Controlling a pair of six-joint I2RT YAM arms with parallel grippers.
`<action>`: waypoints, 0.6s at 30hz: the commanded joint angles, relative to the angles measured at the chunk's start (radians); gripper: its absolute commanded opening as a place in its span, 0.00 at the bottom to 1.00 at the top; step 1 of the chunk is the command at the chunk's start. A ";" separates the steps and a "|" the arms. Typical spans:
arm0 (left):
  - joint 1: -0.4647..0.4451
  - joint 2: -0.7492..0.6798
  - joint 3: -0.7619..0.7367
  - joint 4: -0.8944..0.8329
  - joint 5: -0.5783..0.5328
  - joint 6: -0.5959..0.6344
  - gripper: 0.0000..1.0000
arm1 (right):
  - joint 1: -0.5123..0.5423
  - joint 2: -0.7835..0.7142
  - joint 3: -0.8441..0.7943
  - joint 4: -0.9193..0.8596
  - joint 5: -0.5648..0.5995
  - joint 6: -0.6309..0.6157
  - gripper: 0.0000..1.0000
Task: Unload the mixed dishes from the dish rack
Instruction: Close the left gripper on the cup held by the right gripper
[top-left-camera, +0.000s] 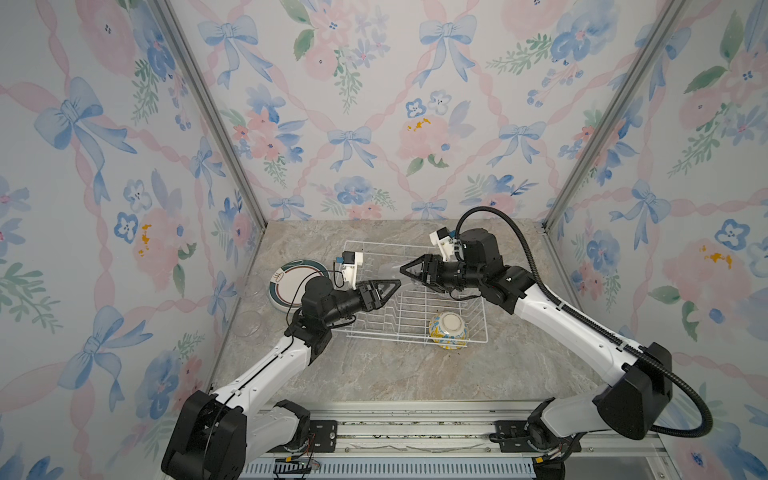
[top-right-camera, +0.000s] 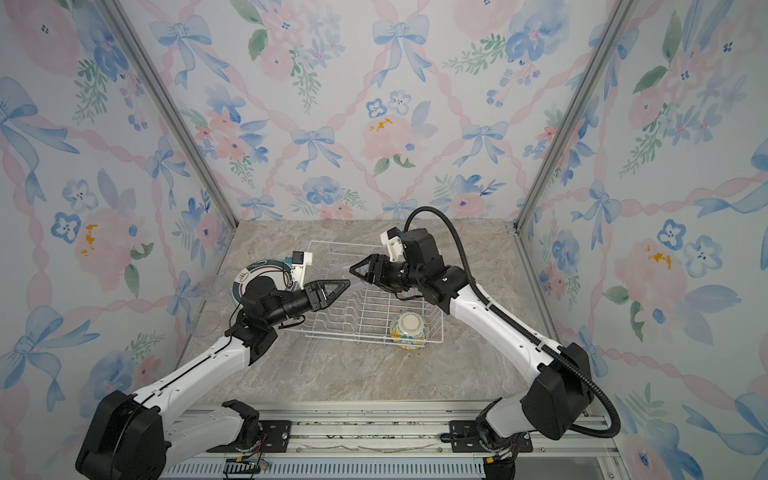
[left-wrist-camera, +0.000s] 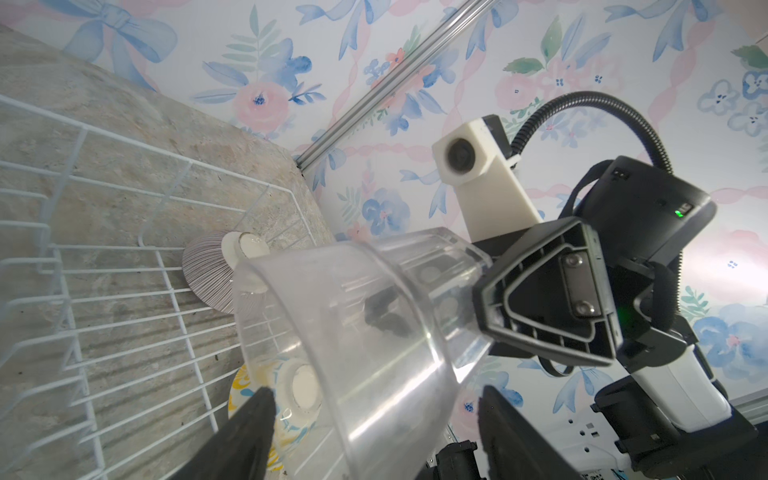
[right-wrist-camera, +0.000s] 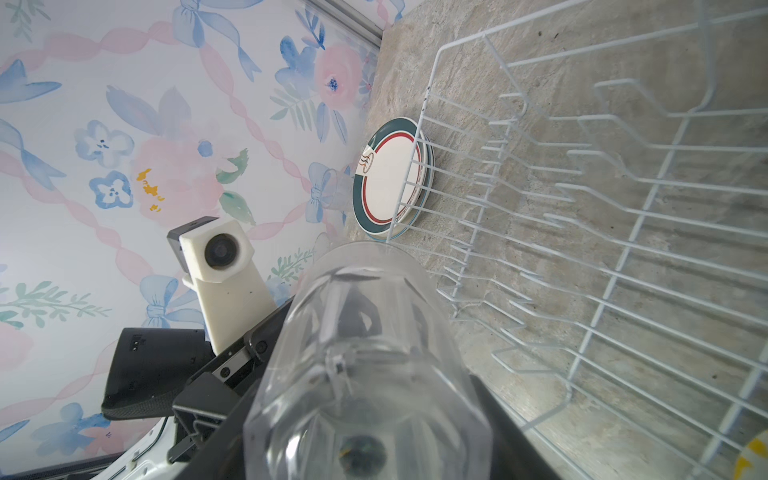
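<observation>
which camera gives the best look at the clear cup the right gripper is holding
Left wrist view: the clear cup shows nearly whole, mouth towards the camera, base in the right gripper. The right wrist view shows it close up from the base end; in both top views it is barely visible.

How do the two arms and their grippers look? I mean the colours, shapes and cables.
The left arm and the right arm have white links with black joints and bulky black shoulder housings. The left gripper and the right gripper have black, triangular, ribbed fingers. Each wrist carries a white camera housing. A thick corrugated black hose runs along the right arm, whose wrist shows a small green light.
</observation>
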 joint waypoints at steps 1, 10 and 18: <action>0.001 0.021 -0.005 0.119 0.046 -0.020 0.70 | 0.004 0.015 0.001 0.087 -0.046 0.043 0.48; -0.001 0.035 -0.001 0.182 0.021 -0.011 0.44 | 0.005 0.035 -0.003 0.152 -0.083 0.089 0.49; 0.000 0.032 -0.033 0.168 -0.067 0.022 0.24 | 0.004 0.051 -0.007 0.173 -0.104 0.099 0.56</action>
